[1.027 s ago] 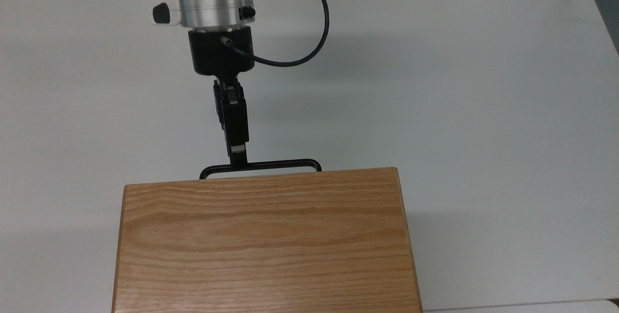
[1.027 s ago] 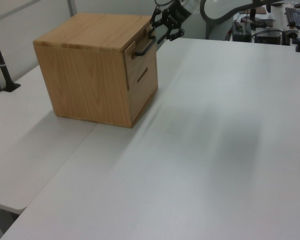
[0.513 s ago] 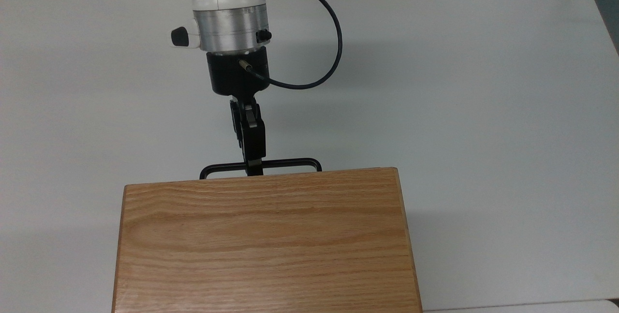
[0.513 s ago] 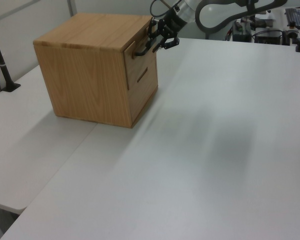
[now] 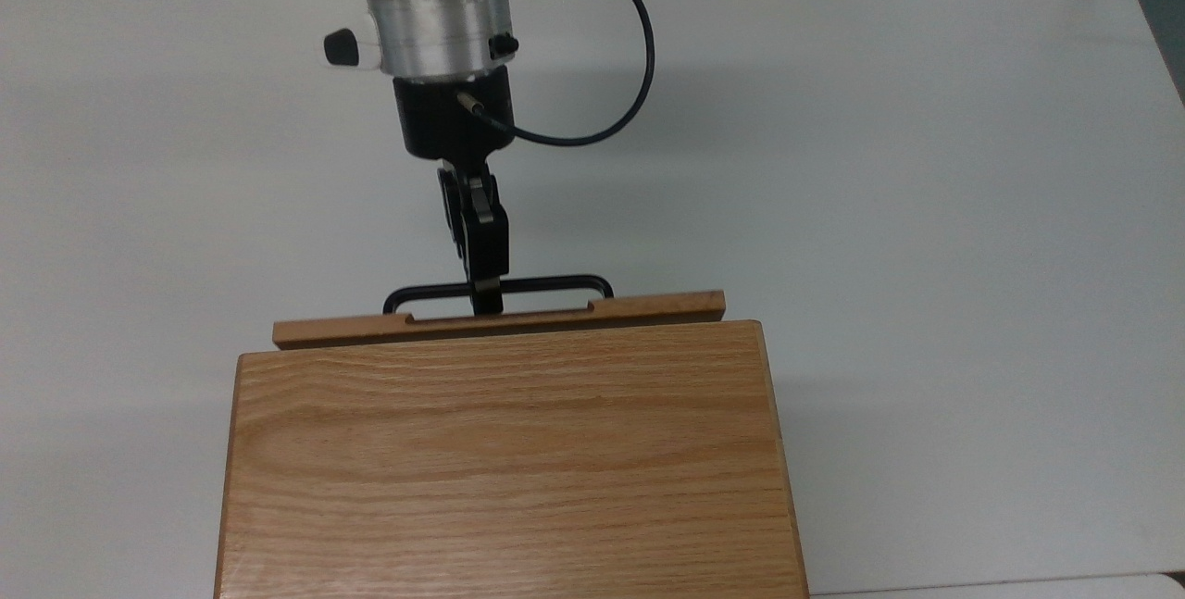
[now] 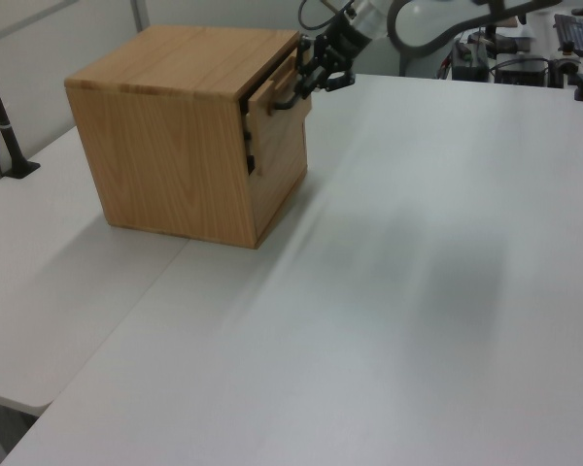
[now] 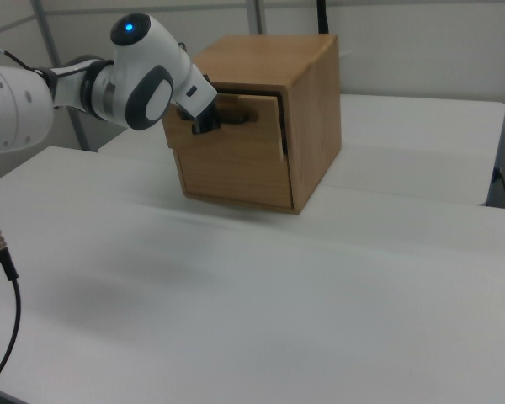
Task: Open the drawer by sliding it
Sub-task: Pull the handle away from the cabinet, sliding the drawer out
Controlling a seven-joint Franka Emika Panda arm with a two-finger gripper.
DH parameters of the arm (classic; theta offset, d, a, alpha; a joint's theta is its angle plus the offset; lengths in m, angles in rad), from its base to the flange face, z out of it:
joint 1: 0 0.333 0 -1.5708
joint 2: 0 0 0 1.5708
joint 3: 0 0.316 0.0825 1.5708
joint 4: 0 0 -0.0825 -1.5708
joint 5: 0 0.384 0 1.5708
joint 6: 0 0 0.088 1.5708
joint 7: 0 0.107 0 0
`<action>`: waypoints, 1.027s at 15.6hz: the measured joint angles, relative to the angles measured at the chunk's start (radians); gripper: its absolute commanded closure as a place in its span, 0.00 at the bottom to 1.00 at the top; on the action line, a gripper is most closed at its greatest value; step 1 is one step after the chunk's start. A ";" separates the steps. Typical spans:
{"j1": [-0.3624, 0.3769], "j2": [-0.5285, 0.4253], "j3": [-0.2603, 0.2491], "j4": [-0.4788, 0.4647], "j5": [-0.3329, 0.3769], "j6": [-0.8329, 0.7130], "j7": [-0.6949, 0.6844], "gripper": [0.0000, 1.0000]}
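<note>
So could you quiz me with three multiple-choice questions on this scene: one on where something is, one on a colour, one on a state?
1. Where is the pincer?
A. on the drawer's handle
B. on top of the cabinet
C. flat on the table

2. What colour is the handle?
A. silver
B. black
C. red

3. How does the drawer stand?
A. fully shut
B. pulled a little way out
C. lifted out onto the table

Answers:
1 A: in the top view the pincer meets the bar near its middle.
2 B: the bar is black against the white table.
3 B: the drawer's front panel juts slightly past the cabinet edge, with a gap showing in the left view.
</note>
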 measured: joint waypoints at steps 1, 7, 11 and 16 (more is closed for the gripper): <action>-0.002 -0.026 -0.001 -0.018 0.000 -0.044 -0.015 0.93; -0.018 -0.224 -0.010 -0.168 -0.001 -0.327 -0.138 0.91; -0.037 -0.326 -0.013 -0.225 -0.011 -0.547 -0.207 0.91; -0.037 -0.361 -0.010 -0.240 -0.052 -0.653 -0.222 0.76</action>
